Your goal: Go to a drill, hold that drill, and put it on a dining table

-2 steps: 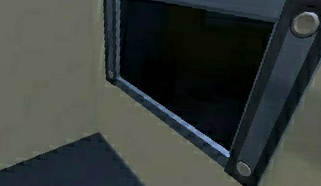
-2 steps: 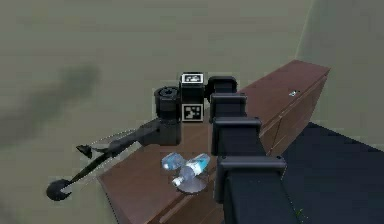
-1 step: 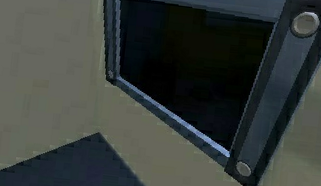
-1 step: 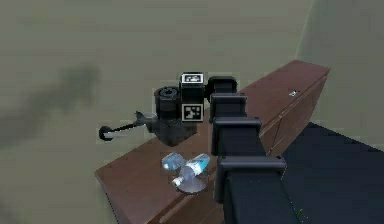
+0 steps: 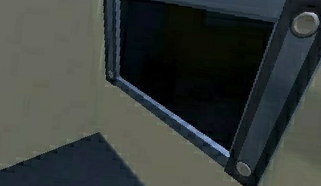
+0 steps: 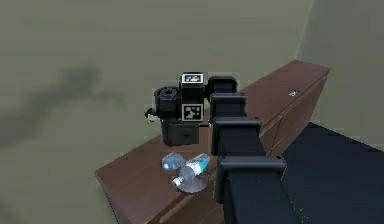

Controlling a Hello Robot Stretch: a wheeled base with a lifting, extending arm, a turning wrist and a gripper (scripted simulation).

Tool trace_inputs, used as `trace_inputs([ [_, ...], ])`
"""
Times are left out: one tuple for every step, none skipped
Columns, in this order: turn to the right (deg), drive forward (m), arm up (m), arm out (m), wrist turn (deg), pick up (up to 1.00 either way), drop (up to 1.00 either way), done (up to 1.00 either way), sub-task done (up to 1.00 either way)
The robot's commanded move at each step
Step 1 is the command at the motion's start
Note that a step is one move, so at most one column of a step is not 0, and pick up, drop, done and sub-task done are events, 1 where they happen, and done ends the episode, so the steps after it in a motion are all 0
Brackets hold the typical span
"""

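In the arm side view my arm [image 6: 240, 150] rises as a dark bar from the bottom edge, ending at two white marked squares [image 6: 190, 95]. Left of them is my gripper [image 6: 158, 110], a dark bulky shape against the bare wall. Its far end is hard to make out, so I cannot tell whether it holds anything. Below it, pale blue and grey rounded things [image 6: 188, 168] lie on a brown wooden top [image 6: 140, 185]. They are clear plastic water bottles.
The wooden top belongs to a long low cabinet [image 6: 290, 95] that runs along the wall toward the arm side view's right. A dark floor [image 6: 340, 165] lies beside it. In the forward view a dark screen in a grey frame [image 5: 187, 64] hangs on the wall.
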Motion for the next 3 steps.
trace_inputs([
  [0.0, 0.0, -0.3, 0.0, 0.0, 0.0, 0.0, 0.0, 0.0],
  [0.0, 0.0, 0.0, 0.0, 0.0, 1.0, 0.0, 0.0, 0.0],
  [0.0, 0.0, 0.1, 0.0, 0.0, 0.0, 0.0, 0.0, 0.0],
])
